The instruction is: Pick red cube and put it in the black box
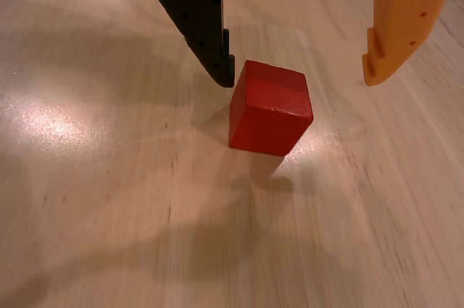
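The red cube (270,109) rests on the pale wooden table in the middle of the wrist view. My gripper (299,79) is open above and around it. Its black finger (196,18) comes down from the top left, with the tip right beside the cube's upper left corner. Its orange finger (402,22) hangs at the top right, well apart from the cube. The cube sits closer to the black finger than to the orange one. The black box is out of view.
Bare light wood tabletop (109,199) stretches all around the cube, with soft shadows of the arm across it and a bright glare patch at the left.
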### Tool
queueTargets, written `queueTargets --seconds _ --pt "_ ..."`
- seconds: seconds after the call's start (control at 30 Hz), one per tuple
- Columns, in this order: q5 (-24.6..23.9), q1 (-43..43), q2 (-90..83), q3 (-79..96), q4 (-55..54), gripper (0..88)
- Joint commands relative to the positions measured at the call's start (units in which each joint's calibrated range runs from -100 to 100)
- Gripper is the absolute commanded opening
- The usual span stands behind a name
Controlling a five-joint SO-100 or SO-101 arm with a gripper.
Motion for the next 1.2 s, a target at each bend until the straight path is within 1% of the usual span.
queueTargets --seconds 0.0,0.5,0.77,1.17 --pt "-0.38 0.76 -0.21 -2.99 -1.65 28.9" --pt "-0.45 0.3 3.55 -5.25 -1.98 29.0" --pt "-0.45 -1.85 3.55 -5.43 -1.65 28.7" --pt "-0.51 -1.16 3.64 -4.89 -1.89 28.3"
